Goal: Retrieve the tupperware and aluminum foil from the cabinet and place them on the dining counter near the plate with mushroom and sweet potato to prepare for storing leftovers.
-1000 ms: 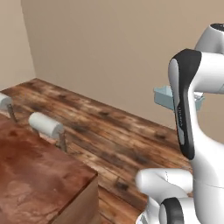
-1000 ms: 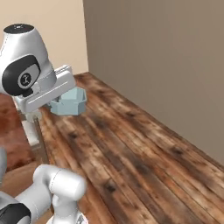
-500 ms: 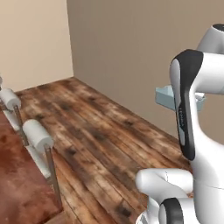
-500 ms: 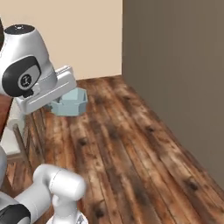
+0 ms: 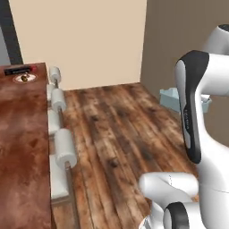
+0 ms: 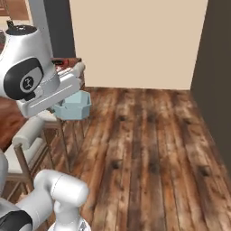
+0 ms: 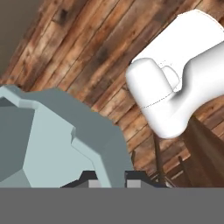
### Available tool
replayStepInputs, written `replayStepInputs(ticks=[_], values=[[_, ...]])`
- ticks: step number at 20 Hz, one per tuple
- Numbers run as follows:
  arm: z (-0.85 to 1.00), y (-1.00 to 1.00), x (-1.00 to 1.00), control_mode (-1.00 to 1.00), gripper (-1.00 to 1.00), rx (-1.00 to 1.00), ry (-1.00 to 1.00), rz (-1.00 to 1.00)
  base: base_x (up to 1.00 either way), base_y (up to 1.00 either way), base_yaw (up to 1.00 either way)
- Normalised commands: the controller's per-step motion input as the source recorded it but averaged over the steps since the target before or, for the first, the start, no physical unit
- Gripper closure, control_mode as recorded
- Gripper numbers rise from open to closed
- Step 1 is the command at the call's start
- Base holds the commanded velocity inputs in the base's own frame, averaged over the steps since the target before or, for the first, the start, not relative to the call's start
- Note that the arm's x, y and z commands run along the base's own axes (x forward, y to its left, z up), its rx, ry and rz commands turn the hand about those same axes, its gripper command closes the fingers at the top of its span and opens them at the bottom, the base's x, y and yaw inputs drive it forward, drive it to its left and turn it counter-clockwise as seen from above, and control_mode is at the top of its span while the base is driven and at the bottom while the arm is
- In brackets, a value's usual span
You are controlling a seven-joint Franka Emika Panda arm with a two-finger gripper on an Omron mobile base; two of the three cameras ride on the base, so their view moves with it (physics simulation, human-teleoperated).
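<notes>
Tupperware [image 7: 52, 131]: pale blue-teal, lidless, angular

Counter [image 5: 22, 147]: reddish-brown wood grain, runs down the left side.
Foil [image 5: 18, 70]: black carton with a red end, lying at the counter's far end.
Plate [image 5: 24, 78]: just beside the foil, something brown on it, too small to tell.
Stools [image 5: 62, 147]: white padded ones lined up along the counter's edge.
Floor [image 5: 116, 134]: dark wood planks.
Tub [image 5: 172, 98]: pale blue-teal, peeking out behind the white arm [image 5: 197, 116], up off the floor.
</notes>
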Motion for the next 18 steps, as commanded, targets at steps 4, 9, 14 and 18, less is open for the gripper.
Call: replayStepInputs(ticks=[4,9,14,18], values=[[0.0,0.0,0.0,1.0,1.0,0.0,0.0,0.0,1.0,-0.23,0.67],[0.0,0.0,0.0,1.0,1.0,0.0,0.0,0.0,0.99,-0.44,0.62],[0.0,0.0,0.0,1.0,1.0,0.0,0.0,0.0,0.93,-0.6,0.57],[0.0,0.0,0.0,1.0,1.0,0.0,0.0,0.0,0.9,-0.64,0.56]])
